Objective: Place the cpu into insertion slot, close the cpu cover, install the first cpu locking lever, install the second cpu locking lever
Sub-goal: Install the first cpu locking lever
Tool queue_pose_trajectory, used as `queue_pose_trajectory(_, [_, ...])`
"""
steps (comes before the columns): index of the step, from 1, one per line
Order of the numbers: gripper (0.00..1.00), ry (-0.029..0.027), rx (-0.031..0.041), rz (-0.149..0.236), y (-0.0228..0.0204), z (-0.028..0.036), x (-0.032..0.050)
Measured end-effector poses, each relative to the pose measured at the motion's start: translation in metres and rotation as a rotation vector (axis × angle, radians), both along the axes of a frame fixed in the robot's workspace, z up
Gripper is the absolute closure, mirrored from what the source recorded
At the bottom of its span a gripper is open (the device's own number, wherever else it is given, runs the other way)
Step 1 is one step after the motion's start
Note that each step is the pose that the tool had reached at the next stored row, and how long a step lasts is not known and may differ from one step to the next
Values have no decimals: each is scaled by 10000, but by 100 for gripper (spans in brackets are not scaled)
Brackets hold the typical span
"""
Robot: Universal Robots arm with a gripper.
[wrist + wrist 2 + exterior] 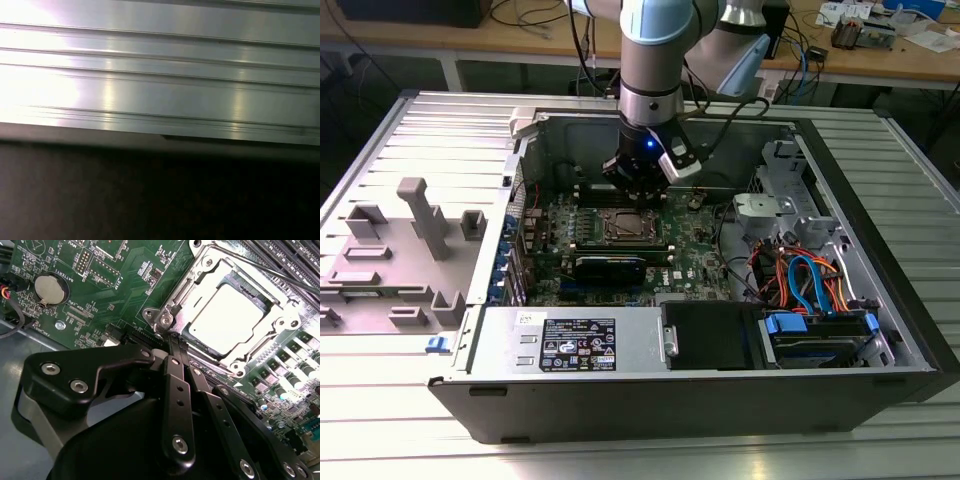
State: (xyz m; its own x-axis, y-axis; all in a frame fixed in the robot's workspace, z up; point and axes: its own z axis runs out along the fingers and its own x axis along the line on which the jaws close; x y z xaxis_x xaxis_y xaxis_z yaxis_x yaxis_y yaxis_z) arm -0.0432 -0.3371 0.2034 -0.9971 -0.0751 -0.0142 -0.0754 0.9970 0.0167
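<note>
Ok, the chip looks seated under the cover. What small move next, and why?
Probably ease the shut claw across to the locking lever. The chip lies seated, the cover frames it, and the claw tip sits at the cover's corner.

The hand (pixel 176 342) hides the cpu cover's (pixel 200 277) near corner, perhaps a lever.

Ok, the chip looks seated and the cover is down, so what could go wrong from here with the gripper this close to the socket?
The gripper, fingers together, sits right at a corner of the cpu cover, beside its screw. A slip could scrape the green motherboard or the small parts around the socket. A thin lever wire crosses the cover's far side; catching it wrongly might bend it. The cpu could also be pressed unevenly.
</note>
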Motion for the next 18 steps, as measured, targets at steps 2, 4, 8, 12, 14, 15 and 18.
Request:
queue_pose_trajectory(2, [89, 1, -2, 0, 0, 38, 0])
queue_pose_trajectory(4, [89, 0, -7, 0, 0, 77, 1])
queue_pose_trajectory(8, [89, 1, -9, 1, -24, 78, 0])
queue_pose_trajectory(12, [89, 1, -9, -1, -31, 78, 0])
queue_pose_trajectory(14, [89, 1, -9, -1, -36, 78, 0])
queue_pose_trajectory(15, [89, 1, -10, -1, -37, 78, 0])
queue_pose_trajectory(18, [89, 1, -9, 0, -41, 78, 0])
